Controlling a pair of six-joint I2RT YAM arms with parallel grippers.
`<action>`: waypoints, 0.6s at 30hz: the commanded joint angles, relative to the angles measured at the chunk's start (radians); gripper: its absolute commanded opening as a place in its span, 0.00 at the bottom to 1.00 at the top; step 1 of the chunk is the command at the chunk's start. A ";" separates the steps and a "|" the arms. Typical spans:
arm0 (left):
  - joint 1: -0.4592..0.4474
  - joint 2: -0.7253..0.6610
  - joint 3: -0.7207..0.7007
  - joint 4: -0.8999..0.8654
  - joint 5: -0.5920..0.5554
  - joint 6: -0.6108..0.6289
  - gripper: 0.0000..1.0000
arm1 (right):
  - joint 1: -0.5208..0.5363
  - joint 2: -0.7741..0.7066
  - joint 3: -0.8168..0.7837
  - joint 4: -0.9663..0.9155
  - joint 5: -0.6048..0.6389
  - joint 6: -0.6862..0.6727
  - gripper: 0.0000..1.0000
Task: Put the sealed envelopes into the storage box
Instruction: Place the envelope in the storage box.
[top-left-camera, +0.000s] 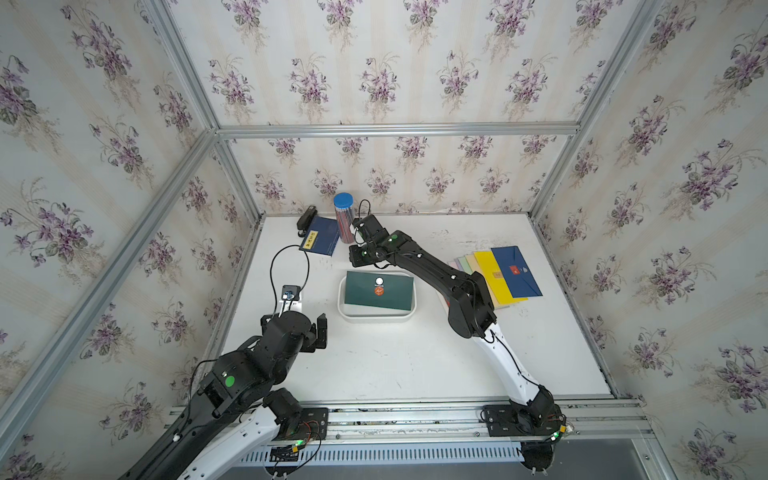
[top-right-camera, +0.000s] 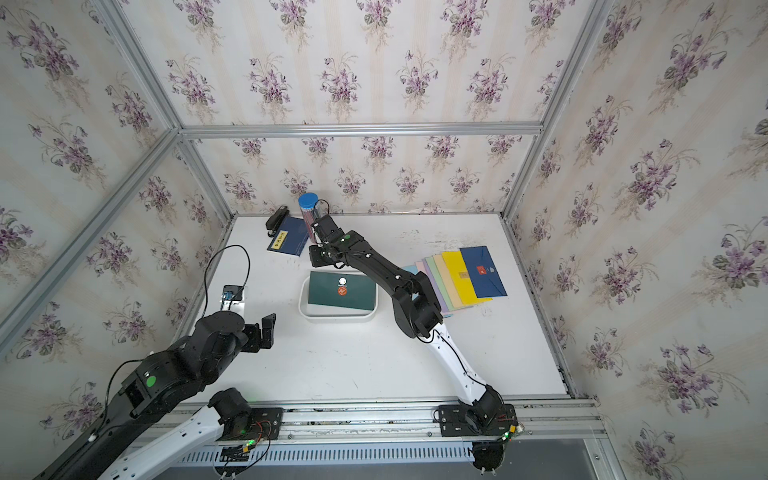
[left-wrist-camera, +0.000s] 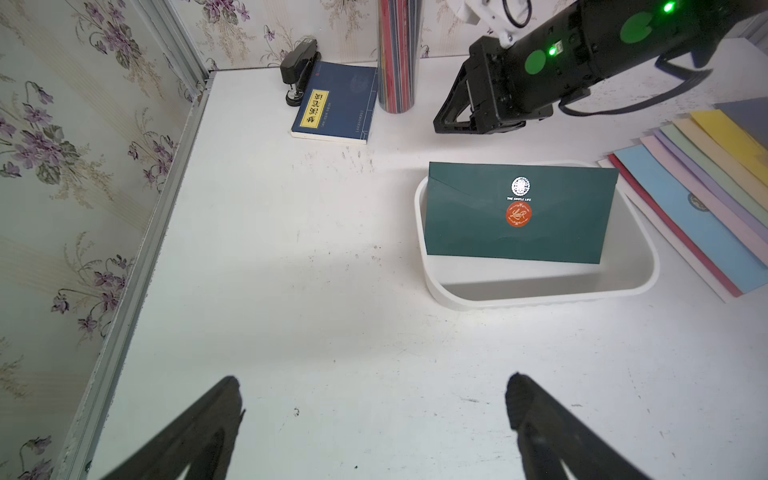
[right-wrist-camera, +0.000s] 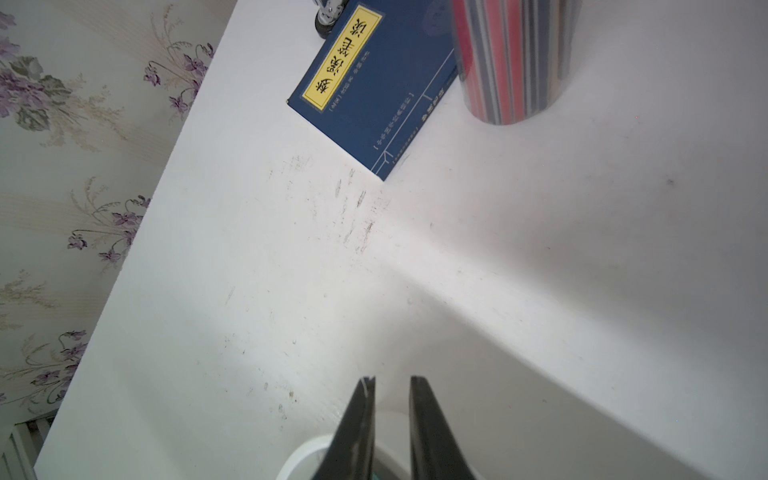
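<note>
1. We see the left tool (left-wrist-camera: 374, 378) hanging above bare tabletop (top-left-camera: 395, 357) on the left side of the storage box (top-left-camera: 376, 318). Its fingers are spread wide and hold nothing.
2. The right tool (right-wrist-camera: 392, 380) hovers just over the far rim of the storage box, near its left corner. Its two fingers stand close together with a narrow gap between them, and nothing is in that gap.
3. A green envelope (top-left-camera: 379, 291) with a round orange seal sits in the storage box. It is tilted, with its upper edge on the far rim and its lower edge down inside.
4. The fan of envelopes (top-left-camera: 498, 274) lies flat on the tabletop just to the right of the box, with a navy one on top, then yellow, then paler ones. The right arm hides part of it.
5. At the far left we note a navy booklet (top-left-camera: 320, 235), a stapler (top-left-camera: 305, 218) and a blue-lidded pencil tube (top-left-camera: 343, 216), which stands upright.
</note>
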 joint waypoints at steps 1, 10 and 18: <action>0.001 0.004 0.001 0.026 -0.005 0.007 1.00 | 0.013 0.021 0.002 -0.056 -0.004 -0.031 0.18; 0.001 0.009 0.002 0.023 -0.002 0.007 1.00 | 0.035 0.030 0.004 -0.079 0.004 -0.079 0.16; 0.001 0.009 0.002 0.023 -0.003 0.008 1.00 | 0.036 -0.046 0.023 -0.063 0.044 -0.097 0.22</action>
